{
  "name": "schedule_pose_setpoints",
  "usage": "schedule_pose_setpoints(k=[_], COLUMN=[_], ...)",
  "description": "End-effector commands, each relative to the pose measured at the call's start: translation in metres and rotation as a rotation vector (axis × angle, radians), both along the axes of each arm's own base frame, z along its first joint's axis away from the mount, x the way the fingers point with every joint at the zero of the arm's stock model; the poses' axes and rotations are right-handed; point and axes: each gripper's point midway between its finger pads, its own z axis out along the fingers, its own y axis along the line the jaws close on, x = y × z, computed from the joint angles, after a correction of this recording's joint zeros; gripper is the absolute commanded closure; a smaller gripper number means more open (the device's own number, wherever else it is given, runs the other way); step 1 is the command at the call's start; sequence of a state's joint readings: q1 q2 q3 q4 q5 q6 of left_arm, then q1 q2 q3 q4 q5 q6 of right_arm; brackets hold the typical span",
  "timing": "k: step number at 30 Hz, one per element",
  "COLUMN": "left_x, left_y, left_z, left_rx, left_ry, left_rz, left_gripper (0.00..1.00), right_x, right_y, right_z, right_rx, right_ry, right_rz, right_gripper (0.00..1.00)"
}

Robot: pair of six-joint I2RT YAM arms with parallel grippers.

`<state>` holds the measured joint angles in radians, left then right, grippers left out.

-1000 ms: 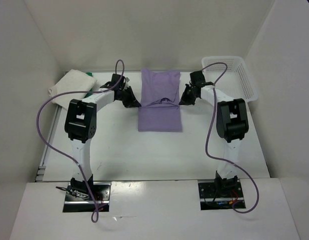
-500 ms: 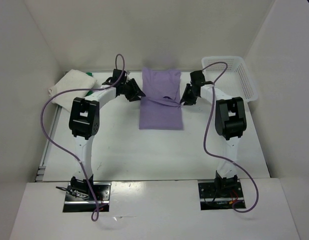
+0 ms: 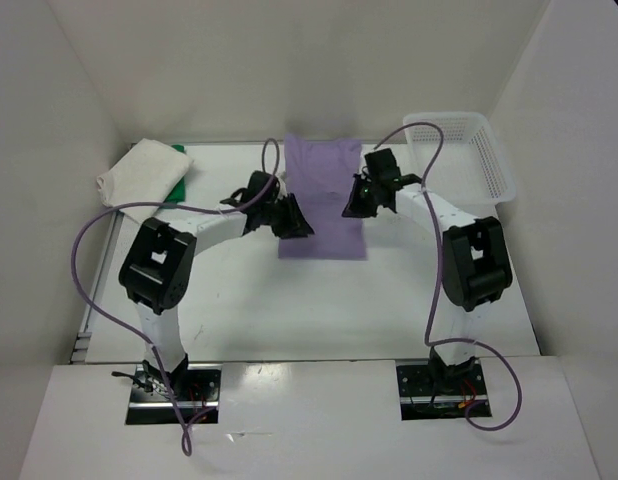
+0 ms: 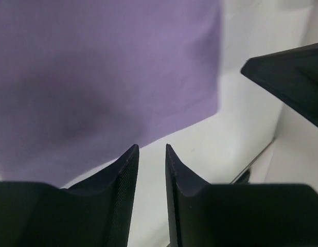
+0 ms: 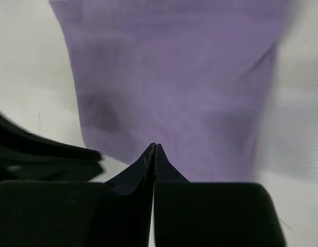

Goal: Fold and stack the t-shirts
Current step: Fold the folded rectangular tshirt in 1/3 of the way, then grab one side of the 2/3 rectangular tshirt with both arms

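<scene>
The lavender t-shirt (image 3: 322,195) lies folded into a tall rectangle at the middle back of the table. My left gripper (image 3: 292,218) hovers at its near left edge; in the left wrist view its fingertips (image 4: 151,148) stand a narrow gap apart, open, with only bare table between them and the lavender t-shirt (image 4: 97,77) just beyond. My right gripper (image 3: 357,197) is over the shirt's right edge, its jaws (image 5: 155,145) shut tip to tip in front of the lavender cloth (image 5: 174,87). The white t-shirt (image 3: 139,172) rests on the green t-shirt (image 3: 181,168) at the back left.
A white mesh basket (image 3: 459,155) stands at the back right against the wall. White walls enclose the table on three sides. The left arm's purple cable (image 3: 94,225) loops over the left part of the table.
Both grippers have left the shirt's sides: the left swung nearer to its near left edge, the right moved in over its right edge and shut. The shirt's upper flap now lies flat.
</scene>
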<state>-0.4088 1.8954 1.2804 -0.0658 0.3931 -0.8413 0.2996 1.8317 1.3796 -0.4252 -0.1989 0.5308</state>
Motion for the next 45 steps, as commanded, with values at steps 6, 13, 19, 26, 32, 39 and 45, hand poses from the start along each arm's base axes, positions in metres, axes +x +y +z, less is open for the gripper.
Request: schedule_pose_setpoints(k=[6,13,19,26,32,39,45], left_x=[-0.062,-0.133,-0.167,-0.162,-0.134,-0.12,-0.123], left_y=[0.029,0.062,0.074,0.097,0.118,0.115,0.114], left_z=[-0.1,-0.117,-0.094,-0.026,-0.043,-0.064,-0.084], left_rx=[0.127,0.165,0.143,0.125,0.133,0.17,0.181], left_ry=[0.25,0.361,0.37,0.203,0.197,0.232,0.273], left_rz=[-0.001,0.043,0.046,0.129,0.196,0.166,0.15], left_gripper=[0.67,0.67,0.64,0.55,0.49,0.49,0.49], right_x=[-0.039,-0.098,-0.151,-0.17,-0.171,-0.198,-0.207], right_y=[0.016,0.034,0.045,0.027,0.019,0.0,0.004], right_z=[-0.078,-0.105,-0.104,-0.07,-0.035,-0.066,-0.078], right_rx=[-0.002,0.004,0.002,-0.027,0.074,0.111,0.161], right_ry=[0.162,0.269,0.322,0.267,0.202,0.282,0.319], right_rz=[0.04,0.048,0.082,0.101,0.046,-0.042,-0.03], right_gripper=[0.99,0.99,0.99,0.77,0.53,0.38,0.37])
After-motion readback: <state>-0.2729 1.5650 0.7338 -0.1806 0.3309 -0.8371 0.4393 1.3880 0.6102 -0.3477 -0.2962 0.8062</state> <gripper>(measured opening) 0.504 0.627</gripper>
